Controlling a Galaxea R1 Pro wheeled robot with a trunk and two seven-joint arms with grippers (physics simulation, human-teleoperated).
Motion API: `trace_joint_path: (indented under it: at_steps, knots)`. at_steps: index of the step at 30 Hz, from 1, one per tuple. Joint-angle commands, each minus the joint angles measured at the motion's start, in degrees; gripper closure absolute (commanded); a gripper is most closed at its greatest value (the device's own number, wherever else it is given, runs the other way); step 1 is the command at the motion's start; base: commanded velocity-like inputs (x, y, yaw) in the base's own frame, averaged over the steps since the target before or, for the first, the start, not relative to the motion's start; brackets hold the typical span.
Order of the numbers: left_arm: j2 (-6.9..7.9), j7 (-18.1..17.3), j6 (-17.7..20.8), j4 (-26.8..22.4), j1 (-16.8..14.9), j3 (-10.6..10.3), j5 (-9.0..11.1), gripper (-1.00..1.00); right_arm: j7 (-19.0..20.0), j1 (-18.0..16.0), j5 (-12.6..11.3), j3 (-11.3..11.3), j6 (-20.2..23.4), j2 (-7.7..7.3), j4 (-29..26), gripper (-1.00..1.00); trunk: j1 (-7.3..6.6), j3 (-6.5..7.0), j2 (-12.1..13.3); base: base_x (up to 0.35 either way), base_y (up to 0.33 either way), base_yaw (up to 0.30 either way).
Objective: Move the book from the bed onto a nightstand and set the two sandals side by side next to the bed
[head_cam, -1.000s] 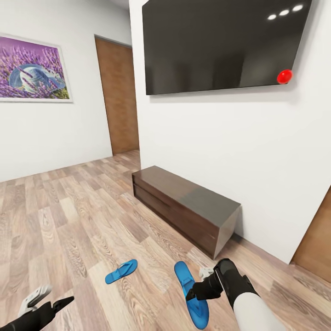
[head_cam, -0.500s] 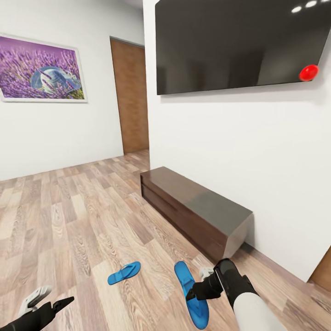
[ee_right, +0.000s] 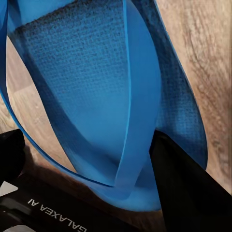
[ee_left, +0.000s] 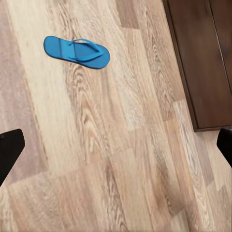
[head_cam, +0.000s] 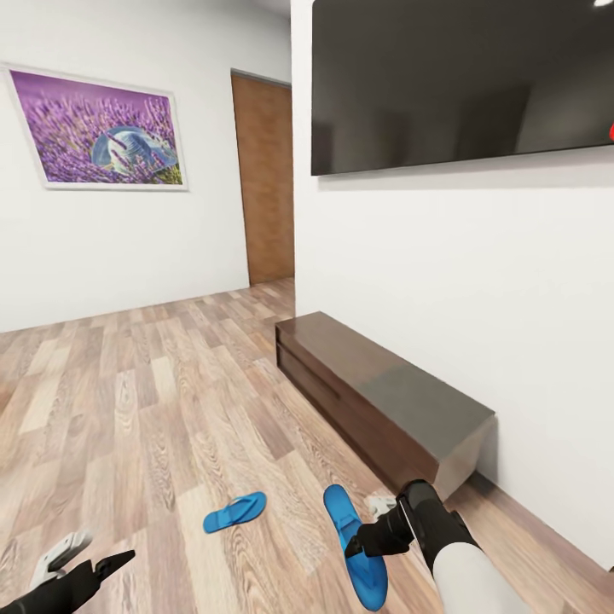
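We see two bright blue flip-flops. The held sandal (head_cam: 354, 546) is a flat sole with a textured footbed and thin blue straps; in the right wrist view its sole (ee_right: 96, 92) looms close, with a strap arching across it. The right gripper (head_cam: 368, 539) has its jaws clenched on this sandal, one dark finger (ee_right: 188, 193) pressing against the sole's edge near the strap, so the sandal hangs lengthwise from the jaws above the wood-plank floor (head_cam: 128, 409).

The other sandal (head_cam: 234, 512) lies flat on the floor, straps up, between the two arms in the head view and well apart from the held one. In the left wrist view it (ee_left: 76, 51) rests on the planks ahead of the left gripper (head_cam: 81, 563), whose jaws stand spread wide and empty, their dark tips at the two sides of that view, well clear of the sandal.

A long low dark-brown sideboard (head_cam: 384, 401) stands against the white wall beyond the right arm, under a large black screen (head_cam: 460, 81). A lavender picture (head_cam: 107, 132) hangs beside a brown door (head_cam: 266, 183).
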Motion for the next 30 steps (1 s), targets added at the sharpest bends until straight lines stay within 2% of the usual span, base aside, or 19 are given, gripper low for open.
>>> trace_joint_path:
  at_steps: [1, 30]
  knots:
    - [0.01, -0.1, 0.3, -0.1, 0.0, 0.1, 0.1, -1.0, 0.5, 0.0, 0.5, -0.5, 0.2, 0.08, -0.1, 1.0, 0.01, -0.05, 0.0, 0.11, -0.096, 0.179]
    - [-0.06, -0.1, 0.3, 0.0, 0.0, 0.2, 0.1, -1.0, 0.5, 0.0, 0.5, -0.5, 0.2, 0.08, -0.1, 1.0, 0.01, -0.05, 0.0, 0.012, -0.009, 0.178]
